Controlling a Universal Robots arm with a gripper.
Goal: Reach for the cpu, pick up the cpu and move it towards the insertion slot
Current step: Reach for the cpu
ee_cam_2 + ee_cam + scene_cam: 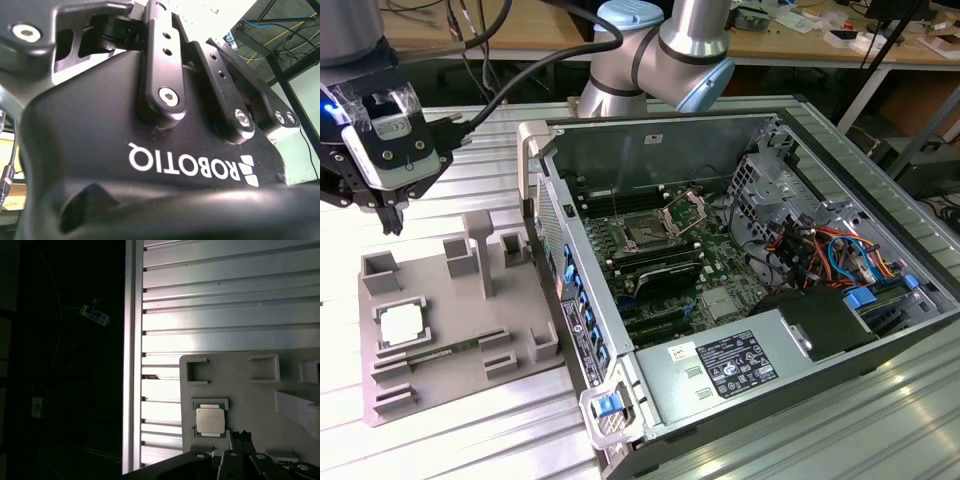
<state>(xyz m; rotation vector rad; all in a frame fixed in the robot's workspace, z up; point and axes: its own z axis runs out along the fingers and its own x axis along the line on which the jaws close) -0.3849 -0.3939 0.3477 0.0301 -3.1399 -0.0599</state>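
We see the gripper (pixel 392 222) hanging above the far edge of the grey tray (pixel 435 290) at the exterior view's left, its jaws closed together and holding nothing. The cpu (pixel 400 325) lies flat in a square recess of that tray, below the gripper and apart from it. The insertion slot (pixel 645 235) sits on the green motherboard (pixel 715 270) inside the open computer case (pixel 650 145), well apart from the cpu towards the exterior view's right.

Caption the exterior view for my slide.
The gripper hovers above the grey tray where the cpu lies untouched; the insertion slot sits inside the open computer case.
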